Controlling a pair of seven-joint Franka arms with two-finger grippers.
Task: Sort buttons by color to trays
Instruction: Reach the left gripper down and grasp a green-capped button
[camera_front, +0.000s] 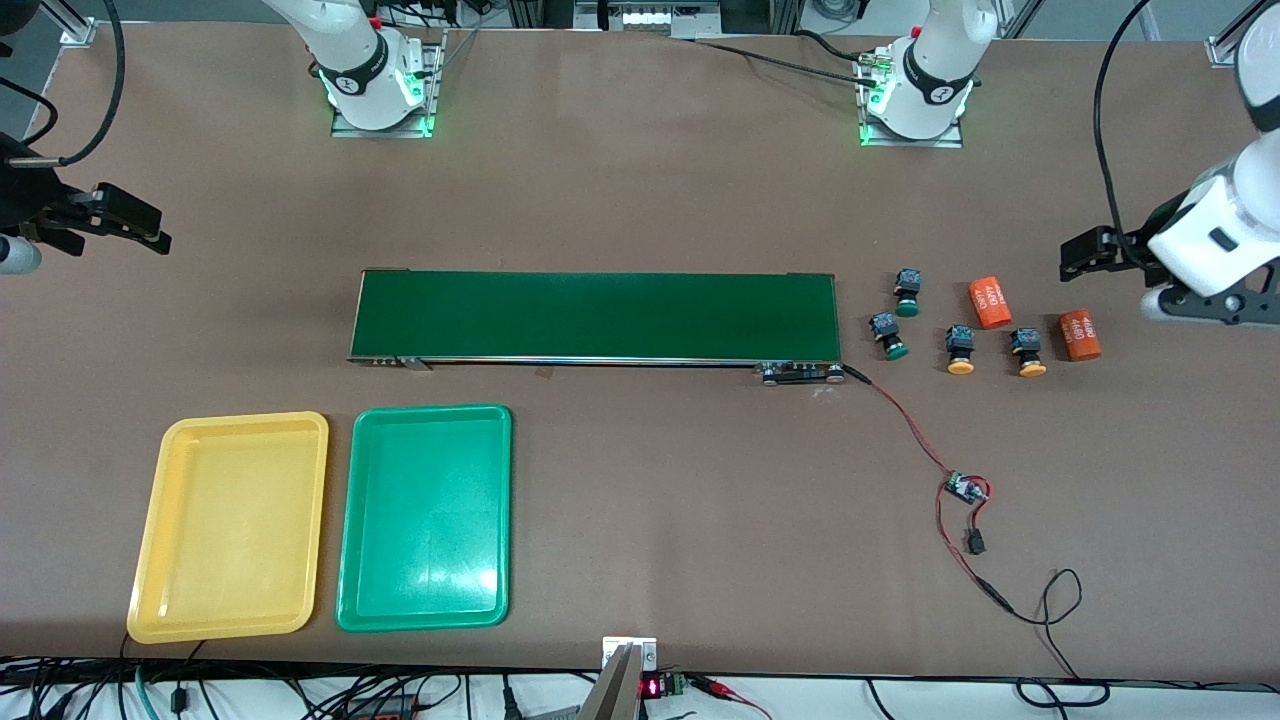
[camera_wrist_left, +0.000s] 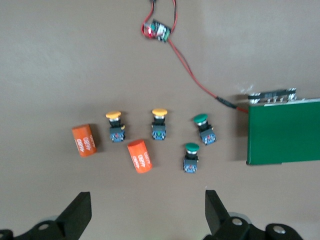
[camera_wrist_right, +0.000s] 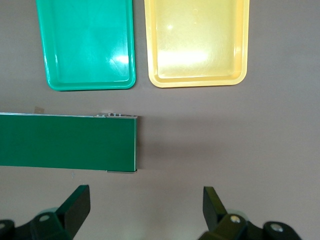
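Two green buttons (camera_front: 907, 292) (camera_front: 889, 336) and two yellow-orange buttons (camera_front: 960, 350) (camera_front: 1028, 353) lie on the table off the belt's end, toward the left arm's end. In the left wrist view the green ones (camera_wrist_left: 202, 129) (camera_wrist_left: 190, 157) and yellow ones (camera_wrist_left: 159, 123) (camera_wrist_left: 115, 126) show ahead of my left gripper (camera_wrist_left: 148, 207), which is open and empty. It hangs (camera_front: 1080, 255) over the table beside them. The yellow tray (camera_front: 232, 525) and green tray (camera_front: 425, 517) lie empty. My right gripper (camera_front: 140, 225) waits open (camera_wrist_right: 146, 202) over bare table.
A long dark-green belt (camera_front: 595, 316) lies across the middle. Two orange cylinders (camera_front: 990, 302) (camera_front: 1080, 335) lie among the buttons. A red wire runs from the belt to a small circuit board (camera_front: 965, 489). The trays lie nearer the front camera than the belt.
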